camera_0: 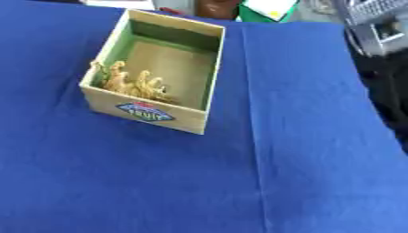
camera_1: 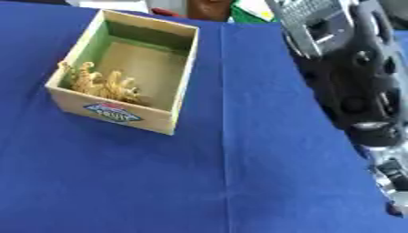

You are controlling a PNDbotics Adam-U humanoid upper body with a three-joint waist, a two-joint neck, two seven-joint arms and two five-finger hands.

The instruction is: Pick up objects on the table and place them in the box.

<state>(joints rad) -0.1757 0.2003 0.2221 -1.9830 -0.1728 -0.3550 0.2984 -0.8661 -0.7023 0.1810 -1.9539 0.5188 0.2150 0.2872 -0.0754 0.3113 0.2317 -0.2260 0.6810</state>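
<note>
A wooden box (camera_0: 146, 110) with green inner walls and a blue label on its front stands on the blue cloth, left of centre and far from me. Inside it, against the near left wall, lies a yellowish-brown lumpy object (camera_0: 137, 84) that I cannot make out further. My right arm (camera_1: 350, 82), black with silver parts, runs down the right side of the right eye view, apart from the box. Its hand (camera_1: 388, 175) shows only partly at the lower right edge. My left hand shows in no view.
The blue tablecloth (camera_0: 239, 182) covers the whole table, with a crease running down right of the box. Past the far edge lie white, green and brown things (camera_0: 267, 9). The table's right edge (camera_0: 382, 118) is out of view.
</note>
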